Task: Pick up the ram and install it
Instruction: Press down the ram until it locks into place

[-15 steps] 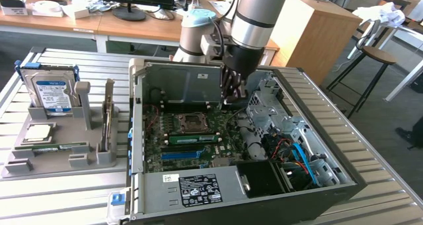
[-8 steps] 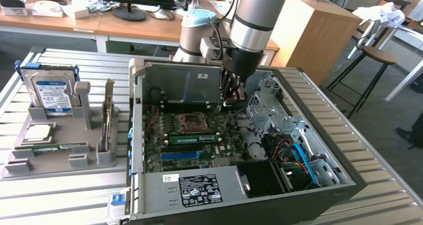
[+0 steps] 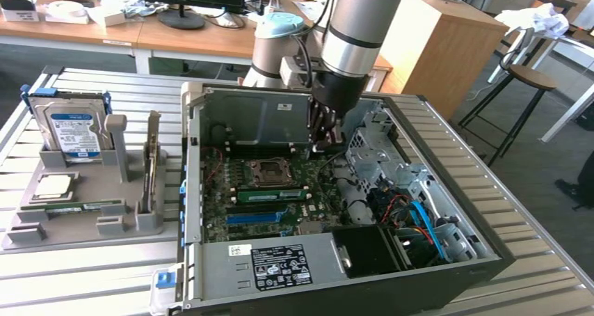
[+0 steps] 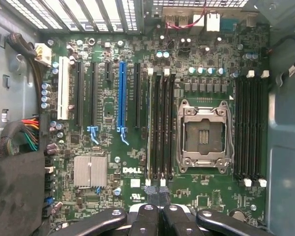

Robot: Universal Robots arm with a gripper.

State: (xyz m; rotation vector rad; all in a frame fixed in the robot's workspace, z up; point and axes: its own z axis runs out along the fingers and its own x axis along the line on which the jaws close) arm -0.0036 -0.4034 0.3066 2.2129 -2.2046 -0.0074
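Observation:
The ram [image 3: 269, 194] is a thin green stick standing in a memory slot of the motherboard [image 3: 278, 222], between the processor socket [image 3: 264, 171] and the blue slot strip [image 3: 255, 217]. In the wrist view the ram [image 4: 150, 123] shows edge-on as a pale line in the slot farthest from the socket [image 4: 204, 130]. My gripper [image 3: 325, 136] hangs above the rear of the open case, apart from the stick. Its black fingers are shut together with nothing between them; in the wrist view the gripper [image 4: 156, 199] sits over the near end of the slots.
The case walls [image 3: 250, 114] and the drive cage [image 3: 371, 149] hem in the board. Orange and blue cables [image 3: 418, 222] lie at the exterior view's right. A grey holder [image 3: 83, 184] at the left carries a hard drive [image 3: 74, 128], an upright card [image 3: 151, 163] and a flat green stick [image 3: 74, 206].

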